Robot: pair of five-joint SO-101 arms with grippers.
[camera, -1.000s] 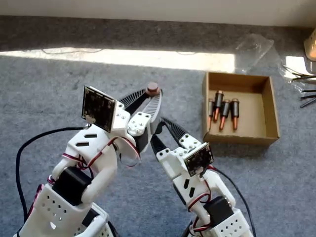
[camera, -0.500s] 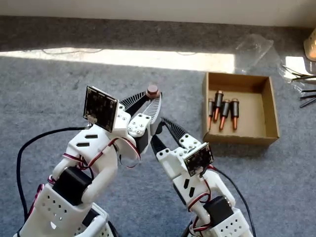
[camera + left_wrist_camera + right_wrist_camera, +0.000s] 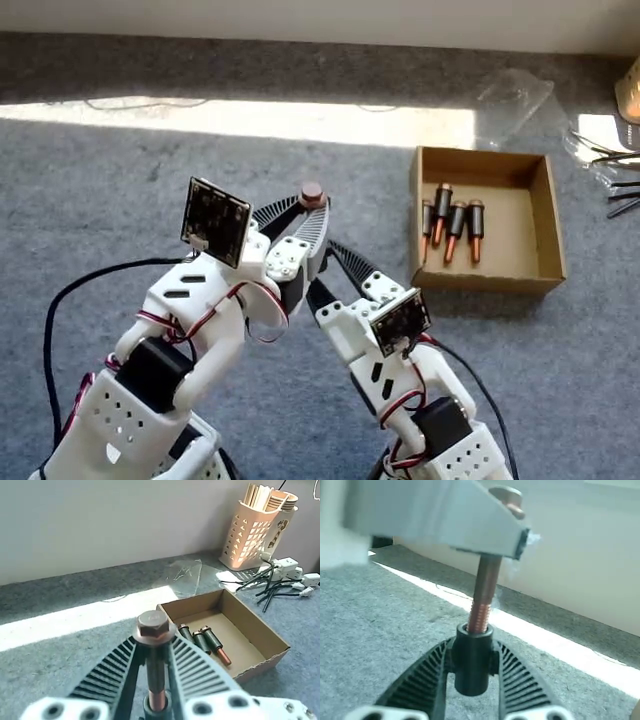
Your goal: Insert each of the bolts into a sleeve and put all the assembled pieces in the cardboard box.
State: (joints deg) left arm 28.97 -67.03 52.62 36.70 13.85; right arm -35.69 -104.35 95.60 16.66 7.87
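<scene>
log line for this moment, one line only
left gripper: shut on bolt | right gripper: shut on sleeve | bolt: threaded end in sleeve mouth, not seated | cardboard box: four assembled pieces inside

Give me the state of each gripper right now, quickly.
Left gripper: closed on the bolt, fingers just below its head.
Right gripper: closed on the sleeve, with the bolt's tip at its mouth.

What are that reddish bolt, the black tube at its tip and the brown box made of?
The copper-coloured hex-head bolt looks like metal, perhaps copper-plated: dull sheen, cut threads. The black cylindrical sleeve is smooth and matt, probably plastic or rubber. The brown open-topped box looks like plain cardboard, with thin matt walls.
</scene>
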